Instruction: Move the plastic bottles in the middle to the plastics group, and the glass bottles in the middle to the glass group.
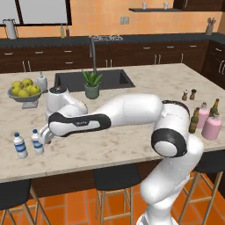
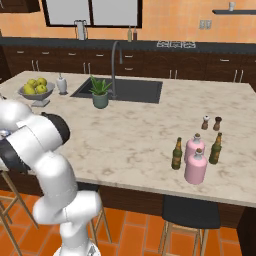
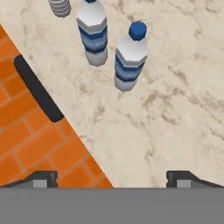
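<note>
The gripper (image 3: 112, 177) hangs released, jaws wide apart and holding nothing, above the counter (image 1: 132, 145) near its front left edge. Two water bottles (image 1: 20, 145) (image 1: 38, 141) stand upright side by side just beyond it. Far right, two pink bottles (image 2: 195, 166) (image 2: 194, 147) and two beer bottles (image 2: 177, 154) (image 2: 215, 148) cluster together.

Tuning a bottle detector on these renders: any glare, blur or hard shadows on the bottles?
Hand view: two water bottles sharp but foreshortened from above, soft faint shadows, no glare. Left base view: same pair small and coarse, no glare, arm next to them. Right base view: pink bottles and beer bottles evenly lit, faint shadows, slightly soft.
</note>
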